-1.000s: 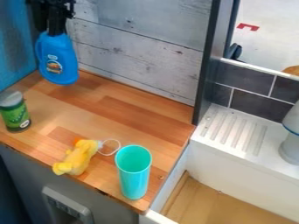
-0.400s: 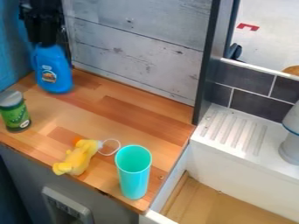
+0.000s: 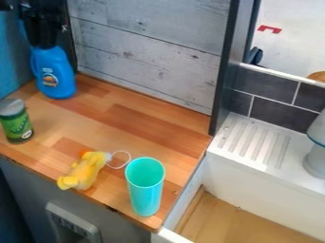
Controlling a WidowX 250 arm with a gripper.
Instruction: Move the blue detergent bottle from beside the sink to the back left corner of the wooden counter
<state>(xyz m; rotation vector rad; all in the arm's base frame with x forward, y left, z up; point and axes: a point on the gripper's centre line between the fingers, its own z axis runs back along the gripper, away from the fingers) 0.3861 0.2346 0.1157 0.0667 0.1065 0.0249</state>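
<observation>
At the rear left corner of a wooden counter (image 3: 130,126), a black gripper (image 3: 45,44) is hanging from above, its fingers clenching the top of an upright blue bottle (image 3: 54,80). Whether the bottle's base is touching the wood, an onlooker cannot tell. A green can (image 3: 17,127) with a gray lid is standing near the counter's left end. Toward the front edge, a yellow toy (image 3: 82,173) is lying beside an upright turquoise cup (image 3: 145,192), a thin white loop (image 3: 130,156) curling between them. Weathered gray planks (image 3: 149,54) are rising behind; to the right, a grooved white ledge (image 3: 279,166) is running below dark tiles (image 3: 266,88).
</observation>
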